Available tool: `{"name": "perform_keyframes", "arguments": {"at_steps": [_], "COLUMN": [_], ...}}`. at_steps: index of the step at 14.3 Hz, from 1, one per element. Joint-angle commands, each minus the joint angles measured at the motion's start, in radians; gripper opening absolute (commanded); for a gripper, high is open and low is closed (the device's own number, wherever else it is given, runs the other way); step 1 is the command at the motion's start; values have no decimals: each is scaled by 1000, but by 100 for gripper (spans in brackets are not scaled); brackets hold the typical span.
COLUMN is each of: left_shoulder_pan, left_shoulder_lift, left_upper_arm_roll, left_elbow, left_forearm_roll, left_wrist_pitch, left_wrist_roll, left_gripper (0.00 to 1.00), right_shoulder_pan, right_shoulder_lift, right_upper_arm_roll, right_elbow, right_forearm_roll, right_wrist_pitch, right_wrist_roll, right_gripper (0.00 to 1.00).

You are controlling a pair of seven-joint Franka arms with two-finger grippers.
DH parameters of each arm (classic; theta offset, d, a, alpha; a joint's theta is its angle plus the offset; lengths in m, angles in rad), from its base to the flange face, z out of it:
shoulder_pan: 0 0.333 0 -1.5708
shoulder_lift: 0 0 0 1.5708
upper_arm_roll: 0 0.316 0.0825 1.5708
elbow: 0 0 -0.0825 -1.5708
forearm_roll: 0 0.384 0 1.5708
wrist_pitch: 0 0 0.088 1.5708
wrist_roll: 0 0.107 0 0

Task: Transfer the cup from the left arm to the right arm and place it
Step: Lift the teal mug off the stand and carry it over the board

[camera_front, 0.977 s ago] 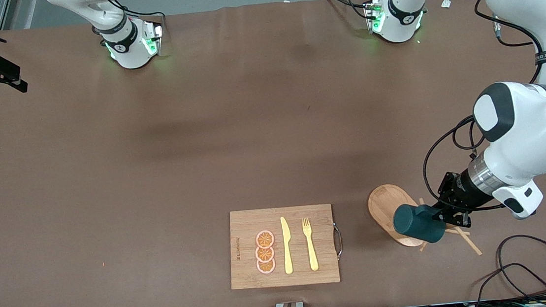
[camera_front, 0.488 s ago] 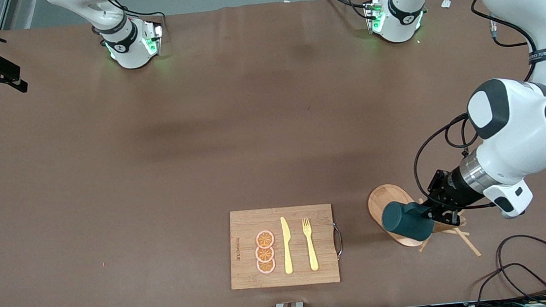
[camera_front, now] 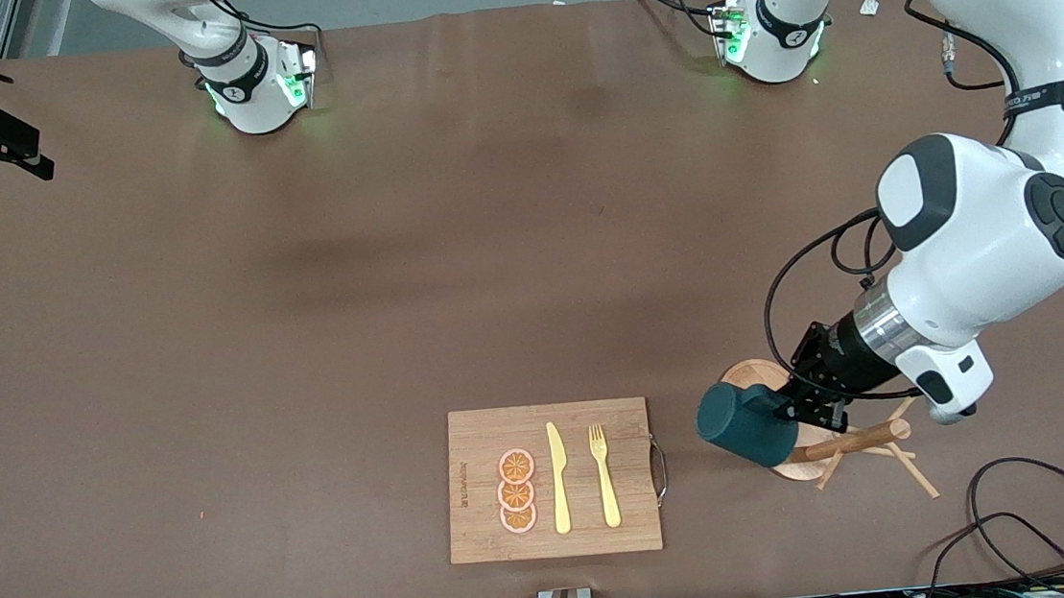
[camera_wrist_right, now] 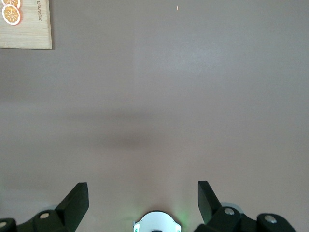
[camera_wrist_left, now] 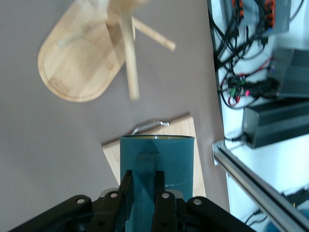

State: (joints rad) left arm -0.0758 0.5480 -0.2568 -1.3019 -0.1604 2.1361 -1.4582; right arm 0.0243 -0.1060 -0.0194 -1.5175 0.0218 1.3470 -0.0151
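Note:
The dark teal cup (camera_front: 743, 425) hangs on its side in my left gripper (camera_front: 787, 409), over the table beside the wooden rack's oval base (camera_front: 749, 376). In the left wrist view the black fingers (camera_wrist_left: 126, 181) are shut on the cup's handle, and the cup's body (camera_wrist_left: 169, 154) sticks out past them, with a thin ochre rim at its outer end. My right gripper (camera_wrist_right: 143, 193) is open and empty over bare brown table near its own base. It is at the left edge of the front view.
A wooden mug rack with a leaning pole (camera_front: 853, 440) and pegs stands under my left wrist. A cutting board (camera_front: 477, 439) with orange slices (camera_front: 517, 490), a yellow knife (camera_front: 558, 480) and fork (camera_front: 604, 476) lies near the front edge. Cables (camera_front: 1024, 526) lie at the front corner.
My left arm has carried the cup off the rack toward the right arm's end of the table. The rack's pole now shows. The right arm has not moved.

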Motion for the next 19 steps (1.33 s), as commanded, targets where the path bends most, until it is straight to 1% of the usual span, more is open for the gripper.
{"name": "perform_keyframes", "arguments": {"at_steps": [1, 4, 6, 8, 10, 12, 14, 16, 18, 19], "left_shoulder_pan": [-59, -145, -179, -243, -333, -442, -580, -712, -812, -866], "left_shoulder_lift": [-14, -2, 23, 46, 70, 89, 115, 135, 165, 179], "left_upper_arm_roll": [8, 21, 22, 46, 91, 166, 273, 391, 471, 514], "left_elbow": [7, 7, 18, 30, 33, 35, 35, 35, 35, 35], "left_forearm_roll": [-10, 59, 74, 137, 232, 300, 369, 380, 383, 409], "left_wrist_pitch": [-5, 68, 123, 143, 160, 165, 185, 212, 225, 229], "left_wrist_roll": [1, 1, 1, 1, 1, 1, -1, -1, -1, 1], "left_gripper": [1, 0, 0, 0, 0, 0, 0, 0, 0, 0], "right_shoulder_pan": [14, 14, 14, 14, 14, 14, 14, 14, 14, 14], "right_shoulder_lift": [5, 5, 5, 5, 5, 5, 5, 5, 5, 5], "right_upper_arm_roll": [-5, -5, -5, -5, -5, -5, -5, -5, -5, -5], "right_elbow": [11, 11, 11, 11, 11, 11, 11, 11, 11, 11], "right_forearm_roll": [-6, -6, -6, -6, -6, -6, -6, -6, -6, -6], "right_wrist_pitch": [-8, -8, -9, -9, -9, -9, -9, -9, -6, -8], "right_wrist_roll": [0, 0, 0, 0, 0, 0, 0, 0, 0, 0], "right_gripper": [100, 100, 100, 100, 100, 100, 100, 100, 100, 100]}}
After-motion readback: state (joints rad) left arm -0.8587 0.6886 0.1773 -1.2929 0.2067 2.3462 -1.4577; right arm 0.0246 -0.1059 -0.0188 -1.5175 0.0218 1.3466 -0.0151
